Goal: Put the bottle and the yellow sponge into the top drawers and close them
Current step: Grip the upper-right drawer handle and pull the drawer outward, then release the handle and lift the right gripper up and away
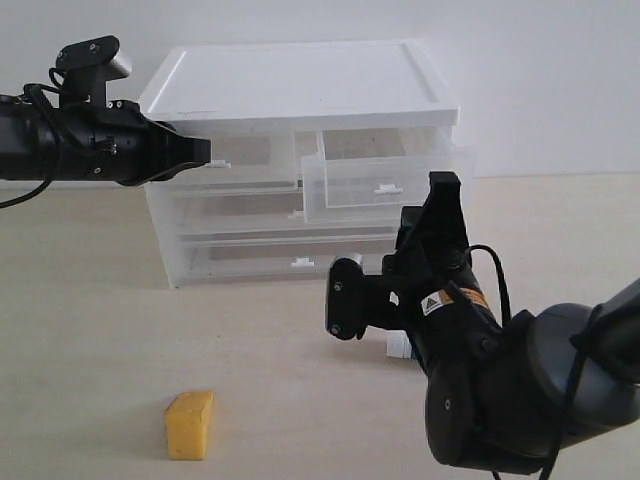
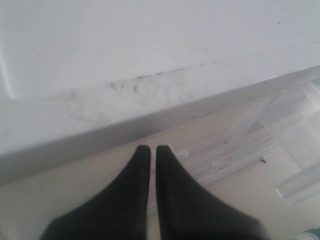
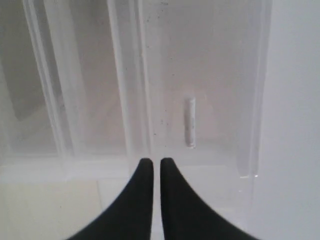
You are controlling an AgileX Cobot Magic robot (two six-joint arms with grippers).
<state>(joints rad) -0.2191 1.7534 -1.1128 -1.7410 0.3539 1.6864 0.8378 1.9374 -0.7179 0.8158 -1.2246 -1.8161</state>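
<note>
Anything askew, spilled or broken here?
Only the right top drawer: it stands pulled out of the drawer unit, seemingly empty. The yellow sponge and bottle sit on the table, the bottle mostly hidden behind the right arm. No spill or damage visible.

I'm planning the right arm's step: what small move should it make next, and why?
Probably open the right gripper and dip toward the bottle: its jaws are shut on nothing, the right top drawer stands pulled out, and the bottle lies on the table.
</note>
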